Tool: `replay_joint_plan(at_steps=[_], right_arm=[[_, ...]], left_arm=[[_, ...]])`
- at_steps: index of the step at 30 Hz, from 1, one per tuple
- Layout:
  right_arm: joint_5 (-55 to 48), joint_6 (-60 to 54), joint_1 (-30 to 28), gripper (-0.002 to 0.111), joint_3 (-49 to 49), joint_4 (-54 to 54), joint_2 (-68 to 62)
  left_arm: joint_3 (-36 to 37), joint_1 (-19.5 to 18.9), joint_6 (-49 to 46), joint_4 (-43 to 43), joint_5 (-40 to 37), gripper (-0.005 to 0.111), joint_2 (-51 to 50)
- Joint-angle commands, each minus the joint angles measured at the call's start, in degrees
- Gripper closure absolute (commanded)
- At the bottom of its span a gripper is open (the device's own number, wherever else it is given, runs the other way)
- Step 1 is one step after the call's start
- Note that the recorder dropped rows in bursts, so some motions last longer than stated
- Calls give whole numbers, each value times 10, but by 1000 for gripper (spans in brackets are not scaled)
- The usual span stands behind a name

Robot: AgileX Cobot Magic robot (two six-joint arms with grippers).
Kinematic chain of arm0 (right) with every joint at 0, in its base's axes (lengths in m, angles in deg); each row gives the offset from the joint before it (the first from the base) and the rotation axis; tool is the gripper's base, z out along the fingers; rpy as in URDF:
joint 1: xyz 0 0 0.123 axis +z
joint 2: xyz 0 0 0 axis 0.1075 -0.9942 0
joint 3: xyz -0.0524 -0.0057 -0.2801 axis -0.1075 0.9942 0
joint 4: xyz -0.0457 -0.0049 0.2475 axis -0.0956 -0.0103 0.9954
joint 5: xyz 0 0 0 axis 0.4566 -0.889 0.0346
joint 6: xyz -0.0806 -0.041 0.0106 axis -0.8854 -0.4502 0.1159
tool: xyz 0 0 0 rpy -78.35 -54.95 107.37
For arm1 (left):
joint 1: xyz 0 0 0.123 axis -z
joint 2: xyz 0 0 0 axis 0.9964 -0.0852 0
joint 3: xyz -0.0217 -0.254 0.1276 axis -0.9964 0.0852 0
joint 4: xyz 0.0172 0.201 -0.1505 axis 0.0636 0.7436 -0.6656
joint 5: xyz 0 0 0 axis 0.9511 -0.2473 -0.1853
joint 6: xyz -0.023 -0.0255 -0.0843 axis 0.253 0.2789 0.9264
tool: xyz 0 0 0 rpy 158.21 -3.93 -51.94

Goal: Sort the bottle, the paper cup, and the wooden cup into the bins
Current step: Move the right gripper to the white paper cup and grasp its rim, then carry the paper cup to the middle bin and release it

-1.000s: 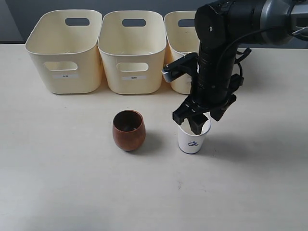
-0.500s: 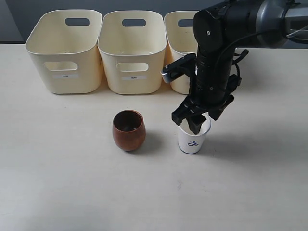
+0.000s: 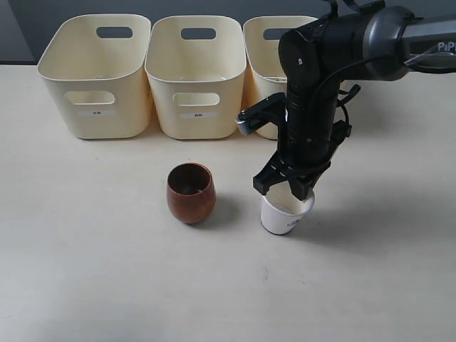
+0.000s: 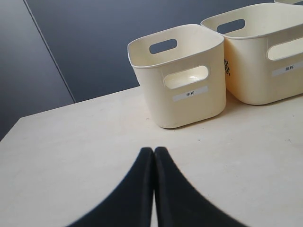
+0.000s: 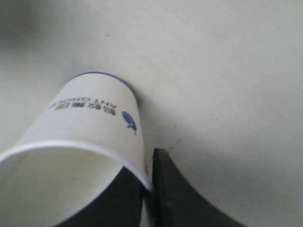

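My right gripper [image 3: 291, 191] is shut on the rim of the white paper cup [image 3: 283, 216], one finger inside and one outside. The cup tilts, its base toward the table; in the right wrist view the paper cup [image 5: 90, 123] shows blue print, and the right gripper [image 5: 150, 182] pinches its wall. The reddish-brown wooden cup [image 3: 190, 192] stands upright to the left of it. Three cream bins stand at the back: left [image 3: 64, 92], middle [image 3: 165, 92], right [image 3: 260, 50]. My left gripper [image 4: 154, 152] is shut on nothing, facing a labelled bin [image 4: 156, 90]. The bottle is out of view.
The right arm [image 3: 335, 50] reaches over and partly hides the right bin. A second bin [image 4: 246, 71] shows beside the first in the left wrist view. Bare table [image 3: 107, 271] lies in front of the cups. A dark wall stands behind the bins.
The paper cup has tipped from upright to tilted in the right gripper's hold, its base swinging left. The arm moved slightly down. The wooden cup has not moved.
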Motion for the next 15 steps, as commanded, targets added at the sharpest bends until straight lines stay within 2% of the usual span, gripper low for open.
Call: replay_joint_plan(at_steps=[1,15], right_arm=[[-5,-19,0,107,-2,-11,0],[3,-19,0,107,-2,-18,1]], left_arm=[[1,-2,1,0,3,107,3],[1,-2,1,0,3,107,3]])
